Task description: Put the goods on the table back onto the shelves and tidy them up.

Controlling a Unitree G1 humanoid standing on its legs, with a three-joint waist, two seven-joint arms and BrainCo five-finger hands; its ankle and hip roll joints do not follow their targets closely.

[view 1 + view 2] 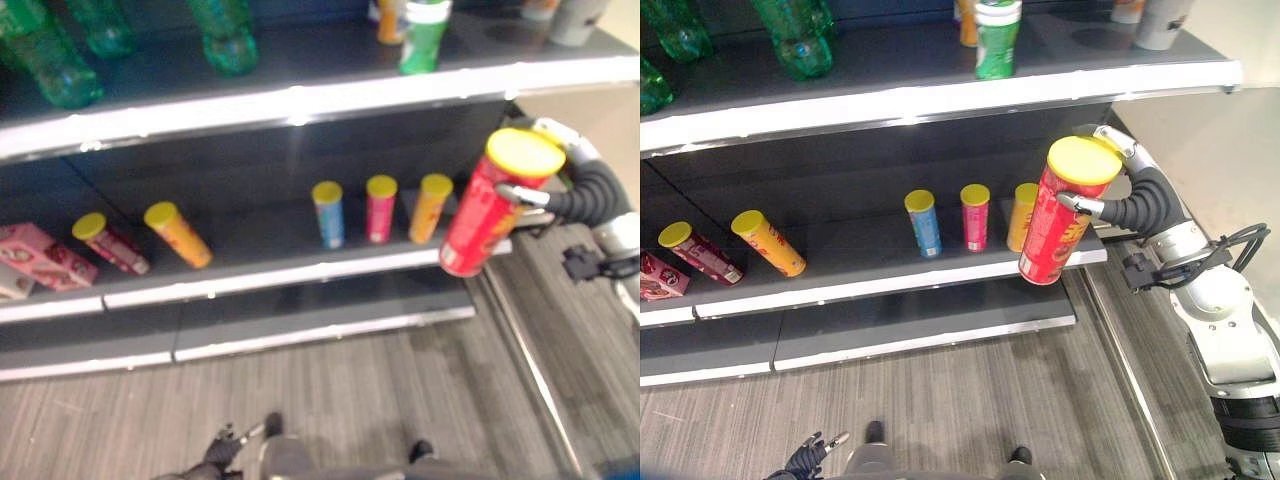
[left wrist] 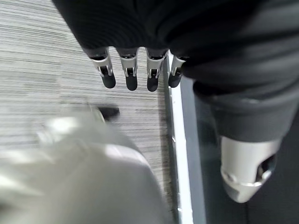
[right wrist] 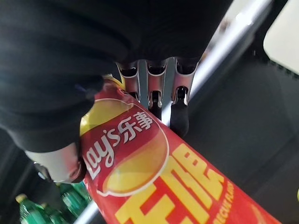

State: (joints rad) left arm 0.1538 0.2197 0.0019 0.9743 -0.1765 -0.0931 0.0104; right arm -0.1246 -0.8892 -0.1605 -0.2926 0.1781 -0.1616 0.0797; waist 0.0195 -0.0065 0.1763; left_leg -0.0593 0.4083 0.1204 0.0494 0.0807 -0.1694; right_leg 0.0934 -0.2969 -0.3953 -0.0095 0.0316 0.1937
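Note:
A tall red crisp tube [image 1: 1058,228] with a yellow lid hangs tilted in the air before the right end of the middle shelf [image 1: 300,272]. My right hand [image 1: 1138,205] is shut on it near the top; its fingers [image 3: 154,91] and thumb wrap the tube [image 3: 163,177]. On that shelf stand a blue tube [image 1: 328,213], a pink tube [image 1: 380,208] and an orange tube [image 1: 430,207], just left of the held one. My left hand [image 2: 131,70] hangs low over the floor [image 1: 805,460], fingers relaxed and holding nothing.
An orange tube [image 1: 178,234] and a dark red tube [image 1: 110,243] stand upright at the shelf's left, beside pink boxes [image 1: 40,255]. The upper shelf carries green bottles [image 1: 225,40] and a green can [image 1: 425,35]. A bare bottom shelf [image 1: 300,320] juts out over grey floor.

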